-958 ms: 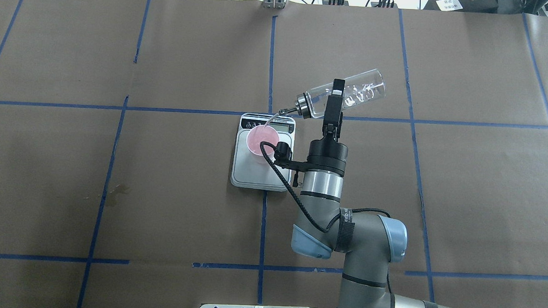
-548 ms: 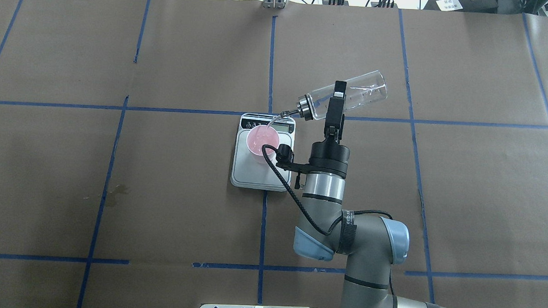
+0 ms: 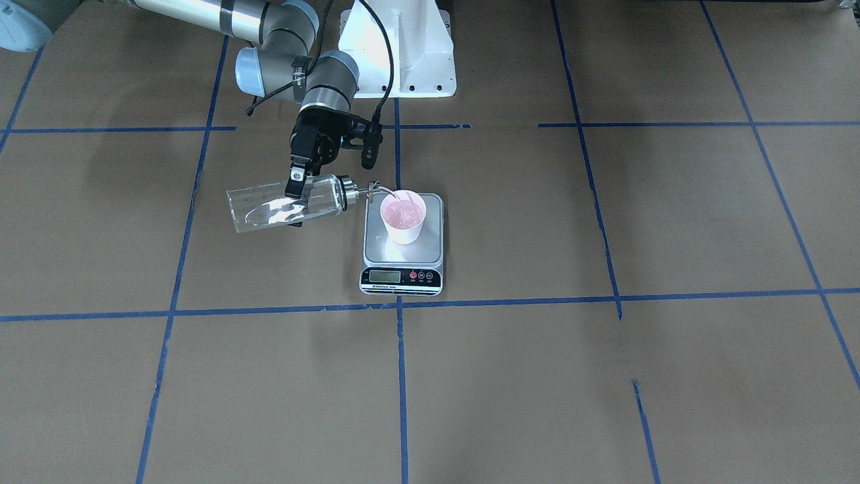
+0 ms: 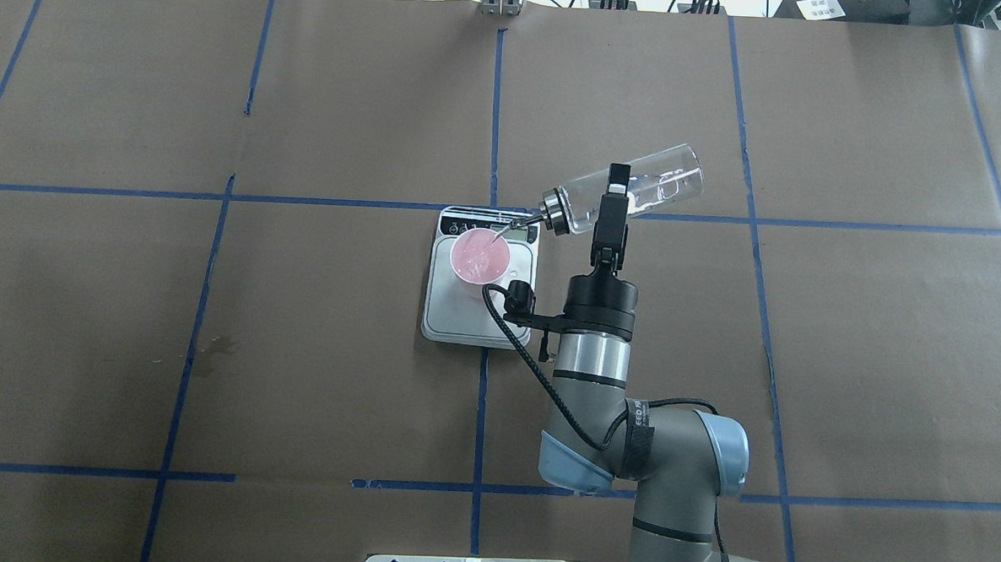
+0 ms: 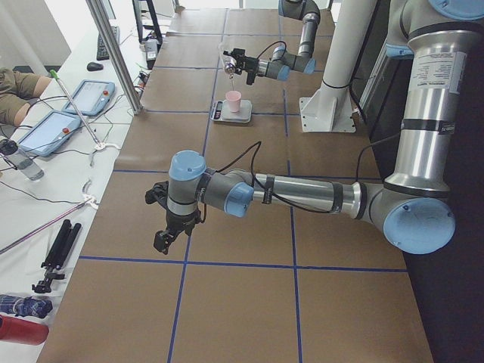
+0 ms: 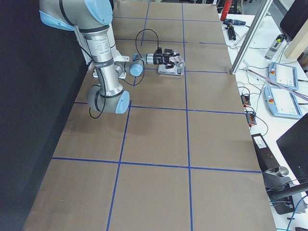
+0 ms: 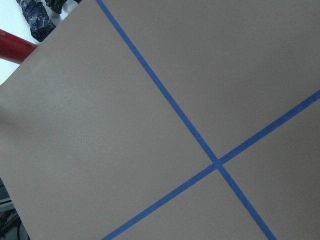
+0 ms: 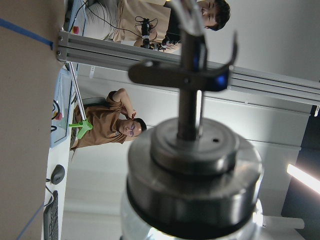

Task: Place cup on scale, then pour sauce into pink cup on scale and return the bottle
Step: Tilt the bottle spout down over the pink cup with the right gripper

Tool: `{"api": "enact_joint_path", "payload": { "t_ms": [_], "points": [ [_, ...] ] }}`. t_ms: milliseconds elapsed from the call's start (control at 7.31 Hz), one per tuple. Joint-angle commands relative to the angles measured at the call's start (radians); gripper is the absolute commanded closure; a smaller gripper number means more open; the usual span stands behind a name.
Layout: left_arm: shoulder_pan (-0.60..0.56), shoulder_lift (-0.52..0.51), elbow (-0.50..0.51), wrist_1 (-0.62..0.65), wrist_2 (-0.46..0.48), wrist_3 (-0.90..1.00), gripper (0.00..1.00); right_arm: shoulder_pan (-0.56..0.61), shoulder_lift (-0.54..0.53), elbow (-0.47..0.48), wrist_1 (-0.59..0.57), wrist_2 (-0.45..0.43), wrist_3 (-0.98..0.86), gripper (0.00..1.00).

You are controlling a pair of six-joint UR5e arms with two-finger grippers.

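The pink cup (image 4: pixel 479 259) (image 3: pixel 402 215) stands upright on the far part of the scale's steel platform (image 4: pixel 457 317) (image 3: pixel 376 252), by the display strip. My right gripper (image 4: pixel 612 193) (image 3: pixel 293 191) is shut on the clear glass bottle (image 4: pixel 653 182) (image 3: pixel 265 210). The bottle is tilted, with its silver spout (image 3: pixel 371 192) over the cup's rim. A thin stream of clear sauce (image 4: pixel 499 230) runs into the cup. The right wrist view is filled by the bottle's metal collar (image 8: pixel 192 170). My left gripper (image 5: pixel 162 240) hangs over bare paper far from the scale; it is open.
Brown paper with blue tape lines (image 4: pixel 494 112) covers the table. A small stain (image 4: pixel 214 349) lies at the left. The white robot base (image 3: pixel 396 47) stands behind the scale. Tablets (image 5: pixel 94 94) and a tripod (image 5: pixel 57 253) lie on the side bench. People show in the right wrist view.
My right gripper and the bottle have drawn back a little towards the robot, bringing the spout closer over the cup. The cup and scale have stayed in place.
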Motion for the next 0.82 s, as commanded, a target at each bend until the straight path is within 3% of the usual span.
{"api": "enact_joint_path", "payload": {
  "t_ms": [0,684],
  "points": [
    [0.0,-0.004,0.0,0.0,0.0,-0.001,0.0,-0.008,-0.023,-0.002,0.097,0.003,0.002,1.0],
    [0.0,-0.006,-0.001,0.0,0.0,-0.001,0.0,-0.011,-0.014,-0.007,0.244,0.038,0.005,1.0]
  ]
}}
